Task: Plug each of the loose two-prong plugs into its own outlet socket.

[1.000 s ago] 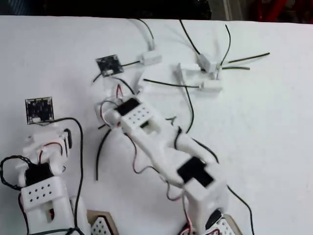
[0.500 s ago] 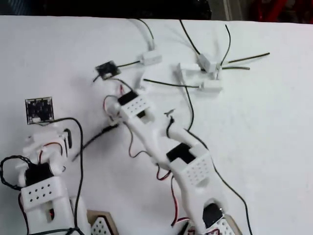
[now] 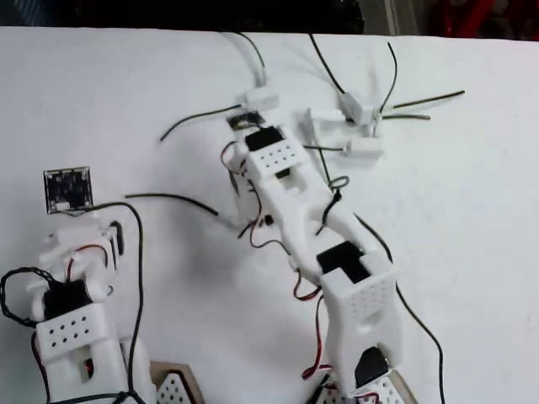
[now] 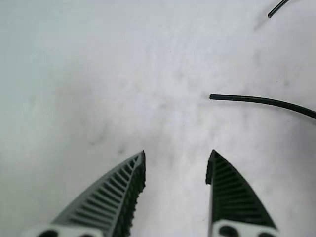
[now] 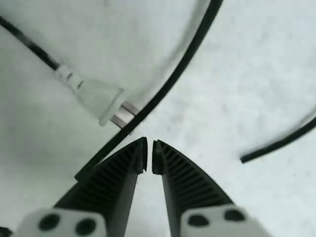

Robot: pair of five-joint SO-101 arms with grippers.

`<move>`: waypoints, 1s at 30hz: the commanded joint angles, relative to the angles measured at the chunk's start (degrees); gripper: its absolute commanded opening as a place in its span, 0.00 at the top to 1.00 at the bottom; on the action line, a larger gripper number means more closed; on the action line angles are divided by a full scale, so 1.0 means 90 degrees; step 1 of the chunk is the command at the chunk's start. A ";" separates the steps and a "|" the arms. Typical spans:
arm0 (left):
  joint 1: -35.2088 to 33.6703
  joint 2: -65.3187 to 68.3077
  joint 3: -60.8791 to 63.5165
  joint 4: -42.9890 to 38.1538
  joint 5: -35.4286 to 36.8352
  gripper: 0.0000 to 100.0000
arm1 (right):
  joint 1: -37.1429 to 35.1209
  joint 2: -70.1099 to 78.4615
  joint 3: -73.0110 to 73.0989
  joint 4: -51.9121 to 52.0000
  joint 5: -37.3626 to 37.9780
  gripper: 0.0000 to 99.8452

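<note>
The right arm point(image 3: 312, 219) stretched diagonally across the white table point(image 3: 480, 252) toward its far middle, its right gripper point(image 5: 149, 147) low over the surface. The fingers were pressed almost together, with only a sliver between the tips and nothing in their grasp. Just ahead of those tips lay a white two-prong plug point(image 5: 96, 98) flat on the table. Its long axis ran at a slant to the gripper's line, the two metal prongs point(image 5: 123, 114) pointing back toward the gripper and its own dark lead trailing off the far way. A black cable point(image 5: 182, 64) swept across just over the prongs, and a loose wire end point(image 5: 276, 145) lay off to one side.

From above, a white connector piece point(image 3: 257, 99) sat just past the arm's tip, long axis roughly side to side — whether it was that same plug could not be told. Two more white pieces point(image 3: 364, 149) lay nearby among black leads.

The left arm point(image 3: 72, 328) sat at the near left corner, well apart. Its left gripper point(image 4: 177, 154) was spread wide over bare table — grasping nothing, with a black wire end point(image 4: 213, 97) just beyond.
</note>
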 commanded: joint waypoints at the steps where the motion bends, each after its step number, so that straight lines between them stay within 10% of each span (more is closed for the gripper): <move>1: -0.0034 -0.0132 -0.0039 -0.0147 0.0059 0.79 | 0.0034 -0.0474 -0.0137 0.0464 0.0088 0.98; 11: -0.0034 -0.0132 -0.0039 -0.0147 0.0059 0.79 | -0.0239 -0.1626 -0.0147 -0.0249 0.2042 0.97; 17: -0.0034 -0.0132 -0.0039 -0.0147 0.0059 0.79 | -0.0747 -0.1177 -0.0195 -0.0327 0.2110 0.80; 30: -0.0034 -0.0132 -0.0039 -0.0147 0.0049 0.79 | -0.1021 0.1284 -0.1729 -0.0357 0.2110 0.80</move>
